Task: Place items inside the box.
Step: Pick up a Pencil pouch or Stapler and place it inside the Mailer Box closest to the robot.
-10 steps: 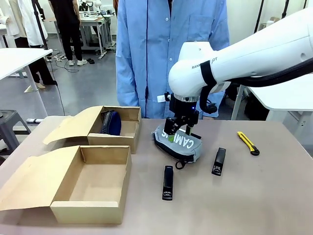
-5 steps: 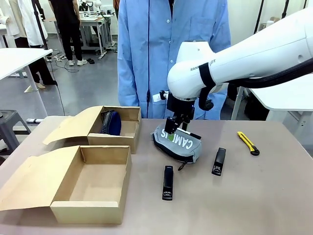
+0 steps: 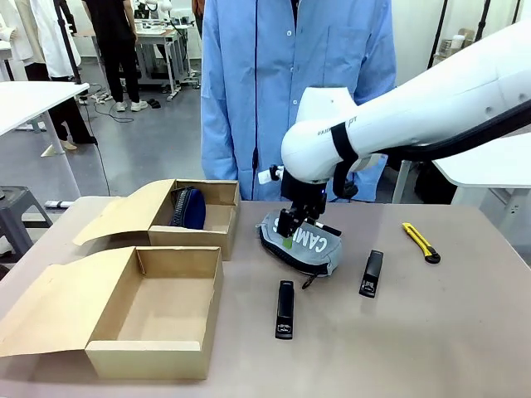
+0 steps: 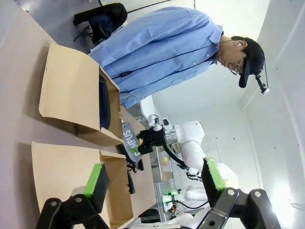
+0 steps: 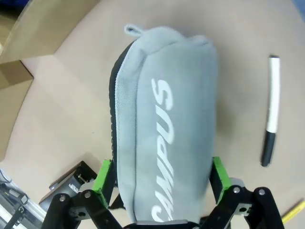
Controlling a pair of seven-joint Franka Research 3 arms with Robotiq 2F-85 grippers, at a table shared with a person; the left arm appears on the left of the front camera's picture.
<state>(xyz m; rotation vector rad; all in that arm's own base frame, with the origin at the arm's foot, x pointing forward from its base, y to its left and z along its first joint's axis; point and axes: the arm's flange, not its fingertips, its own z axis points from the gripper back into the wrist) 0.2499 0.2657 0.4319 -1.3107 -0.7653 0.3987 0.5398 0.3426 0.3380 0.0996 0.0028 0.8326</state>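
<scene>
The right gripper (image 3: 288, 239) is reaching down onto the grey pouch (image 3: 309, 246), near the left end of it. Its jaws are standing wide, and the pouch is still below them. In the right wrist view the green pads (image 5: 106, 172) appear on either side of the pouch, near the lower end of the white "CAMPUS" print. The grey pouch is lying on the table (image 3: 465, 332), with its print facing up.

One black stapler (image 3: 284, 308) is lying in front of the grey pouch (on the robot's side of it). The second stapler (image 3: 371, 273) is lying just to the right of the pouch. The yellow utility knife (image 3: 421, 241) is lying farther right, well apart from the pouch. A white stick with a black end (image 5: 269, 114), perhaps a pen, is lying beside the pouch.

The far box (image 3: 187, 240) is standing open just to the left of the grey pouch, and the navy pouch (image 3: 189, 207) is standing on its edge inside it. The near box (image 3: 149, 358) is sitting open farther left of the grey pouch and closer to the robot. A person in a blue coat (image 3: 290, 83) is standing behind the grey pouch.

The left gripper (image 4: 155, 179) is hanging well away from the grey pouch, with its jaws wide apart and nothing between them.
</scene>
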